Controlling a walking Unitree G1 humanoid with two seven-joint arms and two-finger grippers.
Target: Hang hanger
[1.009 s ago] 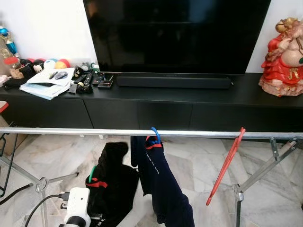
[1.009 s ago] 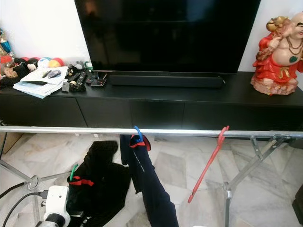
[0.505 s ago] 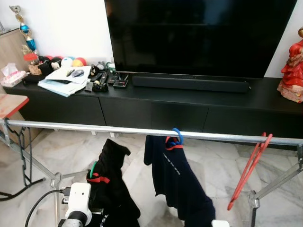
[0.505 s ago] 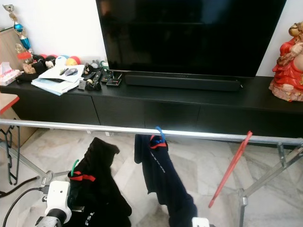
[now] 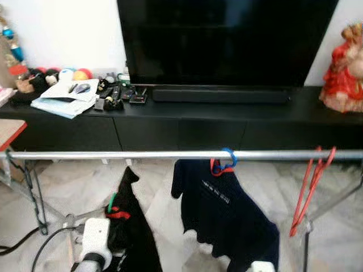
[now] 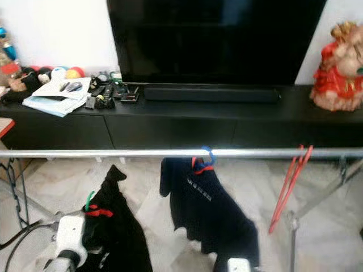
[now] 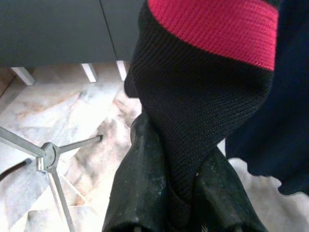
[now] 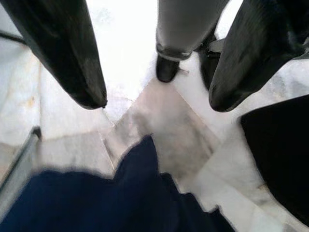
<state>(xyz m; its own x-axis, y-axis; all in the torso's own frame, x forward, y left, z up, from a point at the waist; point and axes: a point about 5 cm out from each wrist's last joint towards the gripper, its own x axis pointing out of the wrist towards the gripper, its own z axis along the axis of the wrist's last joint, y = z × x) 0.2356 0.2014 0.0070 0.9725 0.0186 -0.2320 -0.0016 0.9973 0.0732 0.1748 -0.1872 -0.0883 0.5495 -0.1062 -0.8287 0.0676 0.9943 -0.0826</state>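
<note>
A silver rail (image 5: 142, 154) crosses in front of me at chest height. A black garment (image 5: 133, 238) with a red collar sits on a green hanger (image 5: 112, 200) below the rail, left of centre. My left gripper (image 7: 178, 145) is shut on its black knit fabric under the red band (image 7: 212, 29). A navy shirt (image 5: 224, 204) hangs from the rail on a blue hanger hook (image 5: 228, 158). A bare red hanger (image 5: 311, 190) hangs further right. My right gripper (image 8: 157, 102) is open over the floor, low beside the navy shirt's hem (image 8: 130, 193).
Behind the rail stands a long black TV console (image 5: 187, 122) with a TV (image 5: 221, 39), soundbar, papers and a red statue (image 5: 343, 71). Rack legs (image 5: 34, 195) spread on the marble floor at both ends. A red-topped table edge (image 5: 8, 130) is at the left.
The view has shifted and blurred, so the camera moved. The navy shirt now hangs turned broader under the rail. My left gripper still holds the black garment low.
</note>
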